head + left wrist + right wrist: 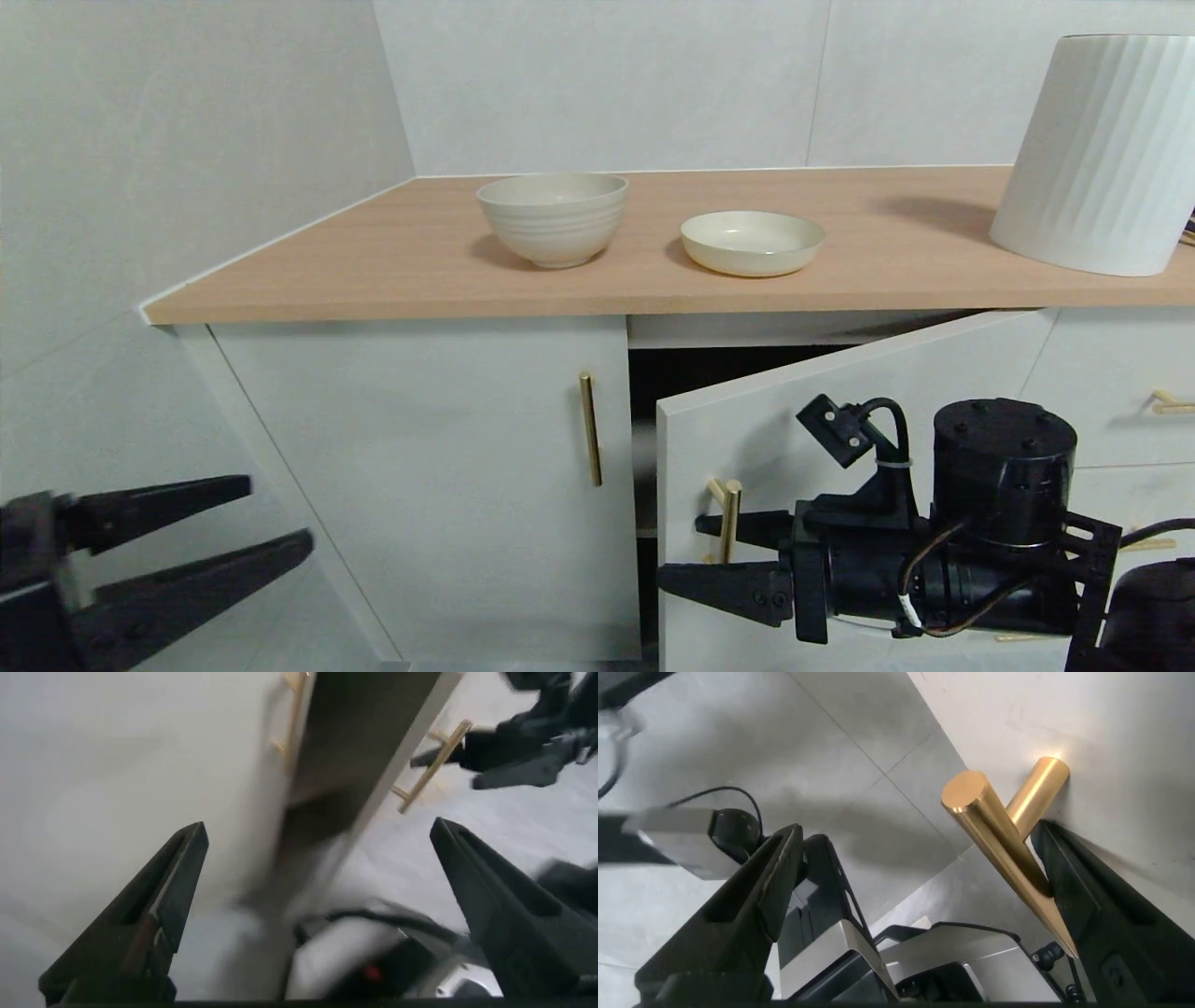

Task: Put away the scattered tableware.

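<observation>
- Treat the tabletop (373,271) as the later pick-up place: both task pieces on it near 12 o'clock in the head view, a white ribbed container (1102,149) at 2 o'clock.
- Judge the step in hand as opening the cabinet door (840,411): only ajar, with a dark gap along its 9 o'clock edge. Swing it wider along its hinge arc, not straight back, before fetching anything.
- Note the right gripper (686,553) low at 5 o'clock, forearm roughly level and pointing toward 9 o'clock, jaws spread to either side of the bar and not pinching it. Close them on it before pulling, to avoid a slip.
- Note the left gripper (278,513) low at 8 o'clock, well apart from the cabinet, jaws spread and holding nothing. Leave it outside the door's sweep.
- Find the bowl (553,219) upright on the tabletop at 11 o'clock.
- Find the shallow dish (752,243) near the bowl's 3 o'clock, not touching it.
- Take the brass handle (731,513) squarely between the pads, so the thin round bar cannot roll out.
</observation>
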`<state>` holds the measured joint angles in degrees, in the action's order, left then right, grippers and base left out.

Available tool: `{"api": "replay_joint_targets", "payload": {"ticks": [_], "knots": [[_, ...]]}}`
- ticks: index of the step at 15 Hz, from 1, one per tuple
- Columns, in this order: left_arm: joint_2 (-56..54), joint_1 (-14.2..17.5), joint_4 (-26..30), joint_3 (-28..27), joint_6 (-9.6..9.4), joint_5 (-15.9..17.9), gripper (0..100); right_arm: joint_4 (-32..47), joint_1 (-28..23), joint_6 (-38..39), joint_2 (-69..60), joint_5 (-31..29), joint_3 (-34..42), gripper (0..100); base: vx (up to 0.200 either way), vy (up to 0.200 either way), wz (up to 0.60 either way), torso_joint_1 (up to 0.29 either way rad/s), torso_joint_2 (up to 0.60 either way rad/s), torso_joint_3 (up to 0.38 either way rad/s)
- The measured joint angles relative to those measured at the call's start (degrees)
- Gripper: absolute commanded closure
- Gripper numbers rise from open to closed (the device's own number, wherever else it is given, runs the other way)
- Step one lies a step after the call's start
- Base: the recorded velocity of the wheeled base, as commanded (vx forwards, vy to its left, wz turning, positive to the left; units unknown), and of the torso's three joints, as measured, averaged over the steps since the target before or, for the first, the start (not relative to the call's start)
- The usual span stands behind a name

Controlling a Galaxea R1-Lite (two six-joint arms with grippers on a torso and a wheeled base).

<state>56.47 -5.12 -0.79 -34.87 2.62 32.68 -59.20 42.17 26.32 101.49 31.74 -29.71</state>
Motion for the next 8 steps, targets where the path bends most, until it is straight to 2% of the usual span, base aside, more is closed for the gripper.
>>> {"api": "replay_joint_targets", "payload": {"ticks": [2, 4, 6, 8], "knots": [[11.75, -3.43, -10.31, 0.66, 0.39, 1.72, 0, 0.09, 0.0, 0.11, 0.41, 0.0, 0.0, 0, 0.0, 0.0, 0.0, 0.0, 0.0, 0.0], [20.19, -8.46, -21.5, 4.74, 1.95, 2.78, 0, 0.18, 0.0, 0.12, 0.83, 0.02, 0.02, 0, 0.0, 0.0, 0.0, 0.0, 0.0, 0.0], [27.12, -14.4, -31.06, 9.22, 5.69, 3.23, 0, 0.22, 0.0, 0.12, 1.32, 0.02, 0.02, 0, 0.0, 0.0, 0.0, 0.0, 0.0, 0.0], [32.45, -18.72, -37.04, 11.34, 10.48, 3.25, 0, 0.29, 0.0, 0.15, 1.82, 0.0, 0.02, 0, 0.0, 0.0, 0.0, 0.0, 0.0, 0.0]]}}
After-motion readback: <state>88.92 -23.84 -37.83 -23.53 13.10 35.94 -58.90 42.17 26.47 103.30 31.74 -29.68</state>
